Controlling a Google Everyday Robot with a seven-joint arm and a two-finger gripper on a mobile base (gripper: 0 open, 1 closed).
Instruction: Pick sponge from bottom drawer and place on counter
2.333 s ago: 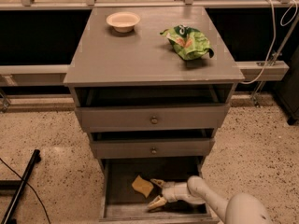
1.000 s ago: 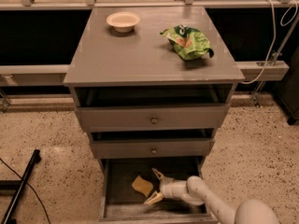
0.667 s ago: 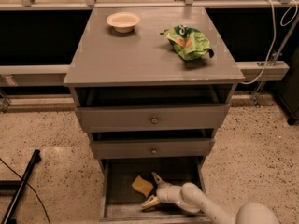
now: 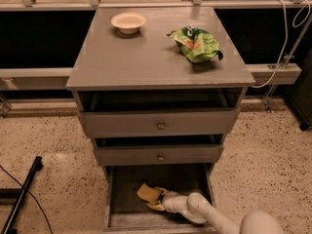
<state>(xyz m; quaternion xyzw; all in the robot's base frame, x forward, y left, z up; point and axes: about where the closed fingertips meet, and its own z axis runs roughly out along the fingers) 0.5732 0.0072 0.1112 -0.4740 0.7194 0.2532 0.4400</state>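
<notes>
The yellow sponge (image 4: 146, 192) lies on the floor of the open bottom drawer (image 4: 122, 213), left of middle. My gripper (image 4: 157, 199) is down inside that drawer, reaching in from the right, with its white arm (image 4: 195, 207) behind it. The fingers are spread. The upper fingertip (image 4: 160, 191) touches the sponge's right edge and the lower fingertip (image 4: 156, 207) sits just below the sponge. The grey counter (image 4: 146, 57) is the cabinet's top, high above the drawer.
A cream bowl (image 4: 128, 21) stands at the counter's back left and a green chip bag (image 4: 196, 44) at its back right. The two knobbed drawers (image 4: 160, 126) above stand slightly pulled out, overhanging the bottom drawer. A black bar (image 4: 19, 199) lies on the floor to the left.
My gripper has slid left along the drawer floor, and its fingers have come up to the sponge's right edge. The sponge has stayed where it was.
</notes>
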